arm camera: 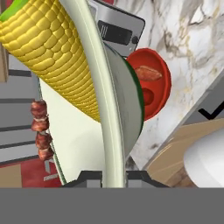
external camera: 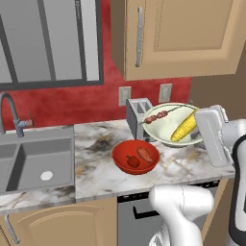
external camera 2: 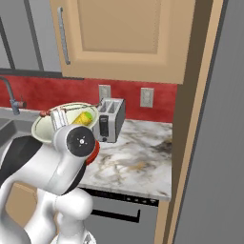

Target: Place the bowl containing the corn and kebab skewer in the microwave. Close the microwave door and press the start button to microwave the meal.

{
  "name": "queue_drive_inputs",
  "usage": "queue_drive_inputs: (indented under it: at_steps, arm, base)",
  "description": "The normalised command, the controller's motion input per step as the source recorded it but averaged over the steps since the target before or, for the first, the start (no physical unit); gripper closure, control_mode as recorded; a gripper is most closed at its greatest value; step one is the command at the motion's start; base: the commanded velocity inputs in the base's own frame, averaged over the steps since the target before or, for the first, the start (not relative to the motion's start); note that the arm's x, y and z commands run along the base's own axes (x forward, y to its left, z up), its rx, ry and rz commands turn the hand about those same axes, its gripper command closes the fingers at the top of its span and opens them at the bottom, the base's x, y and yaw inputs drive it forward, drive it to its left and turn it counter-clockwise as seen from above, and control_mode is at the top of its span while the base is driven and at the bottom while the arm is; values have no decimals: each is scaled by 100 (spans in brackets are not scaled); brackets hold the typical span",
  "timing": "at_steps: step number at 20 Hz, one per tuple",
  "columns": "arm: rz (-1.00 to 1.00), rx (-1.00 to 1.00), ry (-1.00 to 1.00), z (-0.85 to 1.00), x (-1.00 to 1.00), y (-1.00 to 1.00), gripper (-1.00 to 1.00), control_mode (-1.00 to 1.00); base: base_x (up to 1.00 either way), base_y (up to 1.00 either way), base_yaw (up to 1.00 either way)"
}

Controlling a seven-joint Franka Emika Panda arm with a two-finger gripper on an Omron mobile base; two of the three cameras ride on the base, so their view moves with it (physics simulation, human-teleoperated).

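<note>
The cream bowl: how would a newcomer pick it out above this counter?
Above the marble counter right of the sink, by the toaster, the cream bowl is held tilted in the gripper. Unlike the red bowl, it holds a corn cob and a kebab skewer.

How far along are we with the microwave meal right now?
Done: the gripper is shut on the rim of the bowl, which is lifted and tilted above the counter near the toaster. In hand: carrying it with the corn and kebab skewer inside. Left: set it in the microwave, close the door, press start.
</note>
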Motion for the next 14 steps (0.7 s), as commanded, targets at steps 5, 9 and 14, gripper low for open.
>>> queue_drive_inputs:
  at_steps: [5, 9, 14]
  arm:
    - [0, 0, 1, 0, 3, 0, 100, -100]
    - [0, 0, 0, 0, 1, 0, 100, 100]
    - [0, 0, 0, 0, 0, 0, 100, 100]
  base:
    - [0, 0, 0]
    - [-1, -1, 0]
    - [-63, 0, 0]
